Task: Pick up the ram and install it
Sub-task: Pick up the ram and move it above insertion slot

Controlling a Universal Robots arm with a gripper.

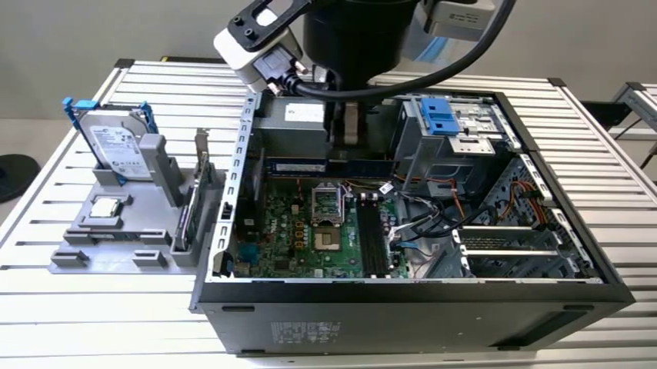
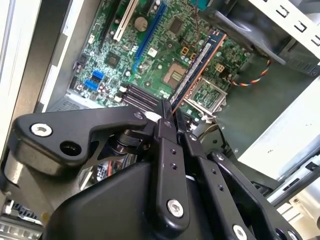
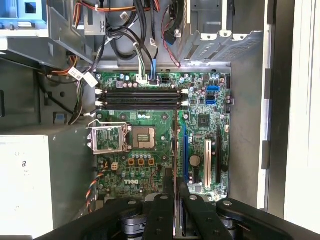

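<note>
The robot's black hand (image 1: 347,142) is clamping the long dark blue ram stick (image 1: 308,164) over the open black computer case (image 1: 411,315), at twelve o'clock of the green motherboard (image 1: 298,231) in the exterior view.

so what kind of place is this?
Probably a robot PC-assembly test bench: open computer case on a slatted table, grey fixture holding a hard drive beside it, gripper holding the ram over the motherboard.

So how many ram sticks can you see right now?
2: one is clamped in the gripper over the motherboard inside the open case, another is in the grey fixture. The memory slots look empty, though the arm may hide more.
</note>
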